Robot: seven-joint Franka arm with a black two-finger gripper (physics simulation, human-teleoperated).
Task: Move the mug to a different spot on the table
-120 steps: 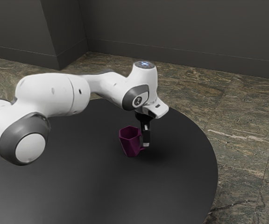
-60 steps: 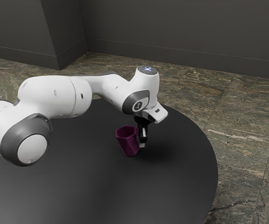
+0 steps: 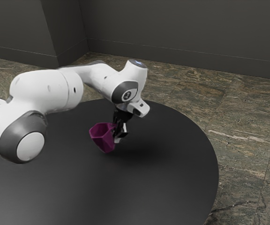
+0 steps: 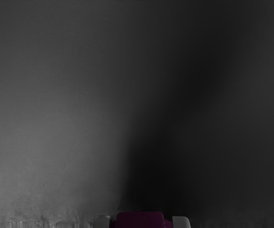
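Past the table's (image 3: 172, 187) near edge, the purple mug (image 3: 102, 137) sits tilted around mid-table, with the gripper (image 3: 120, 133) clamped on its handle. It looks light, rigid and slick-faceted. Pinched at one side like that, I'd expect it to swing.

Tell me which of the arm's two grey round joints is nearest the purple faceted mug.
The smaller grey joint at the wrist, above the purple faceted mug; the big grey joint sits far toward the exterior view's left.
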